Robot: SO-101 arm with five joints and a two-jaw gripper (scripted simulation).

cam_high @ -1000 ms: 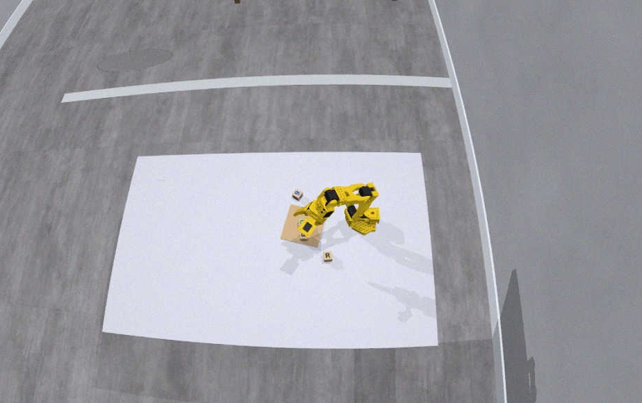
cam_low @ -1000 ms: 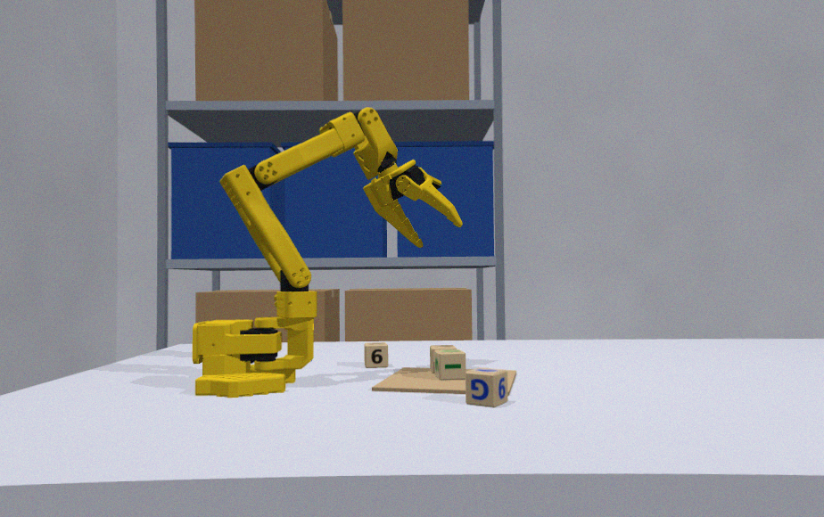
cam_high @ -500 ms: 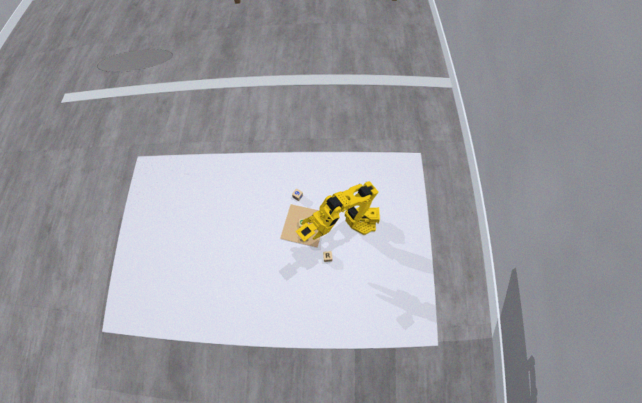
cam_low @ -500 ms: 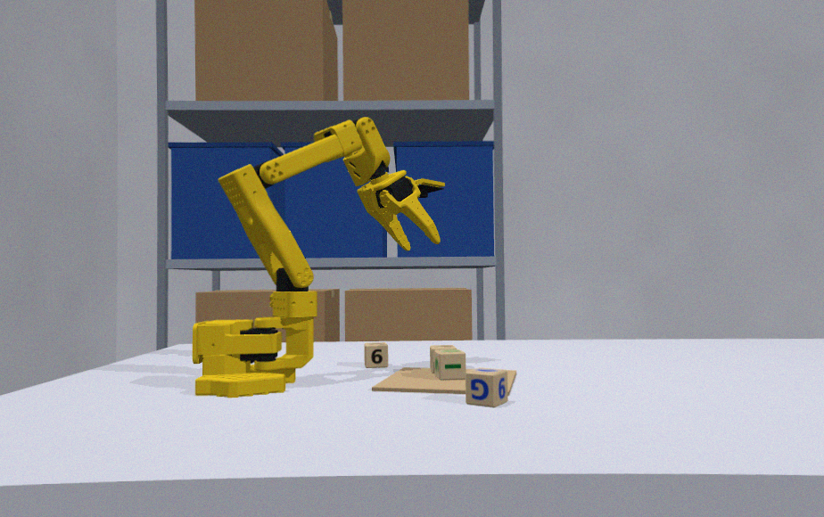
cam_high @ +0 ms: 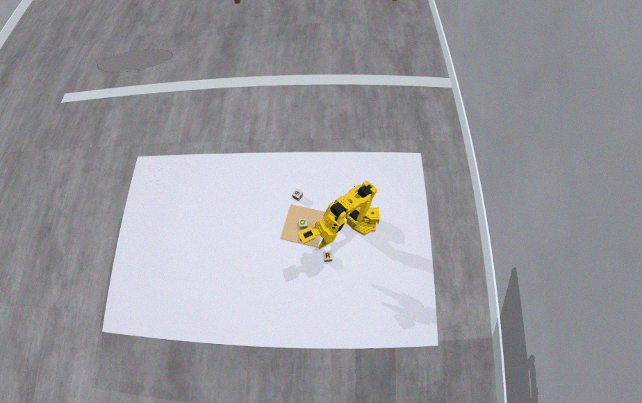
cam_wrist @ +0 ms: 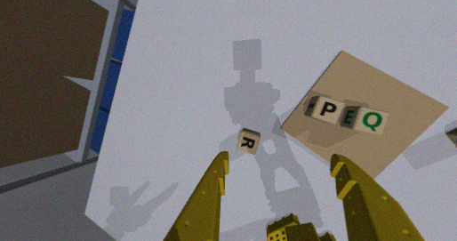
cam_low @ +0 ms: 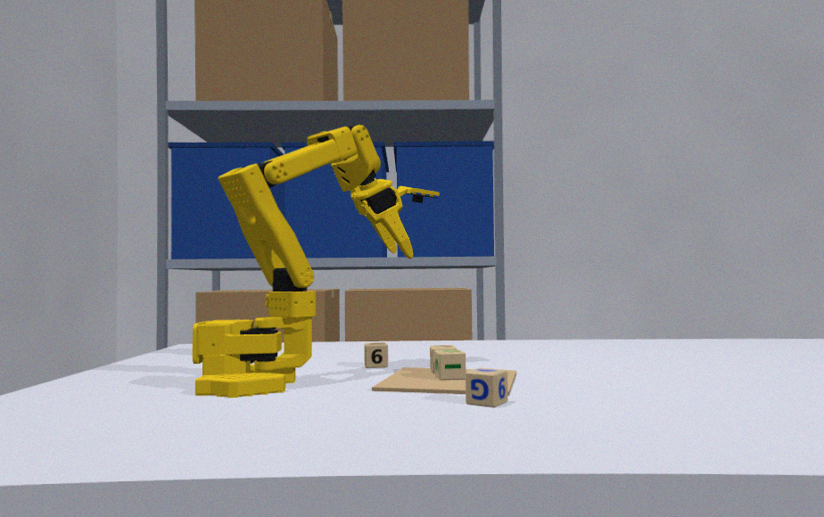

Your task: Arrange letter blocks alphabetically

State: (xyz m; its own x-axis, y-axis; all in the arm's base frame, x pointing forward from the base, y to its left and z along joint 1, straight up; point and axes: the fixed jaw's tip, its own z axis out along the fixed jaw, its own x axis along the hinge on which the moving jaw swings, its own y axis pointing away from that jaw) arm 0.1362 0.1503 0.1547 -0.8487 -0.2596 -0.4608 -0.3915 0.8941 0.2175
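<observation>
Wrist view, left to right: a black R is read on the R block, off the mat; then P on the P block and green Q on the Q block, both seated on the mat, close together. A green E is shown on Q's side. Exterior: black 6 on R's side; blue G, inverted, on the G block, off the mat. Blue bins and brown boxes are held on the shelf; contents hidden. Pincer: partly open, raised above the table, nothing gripped or touched.
</observation>
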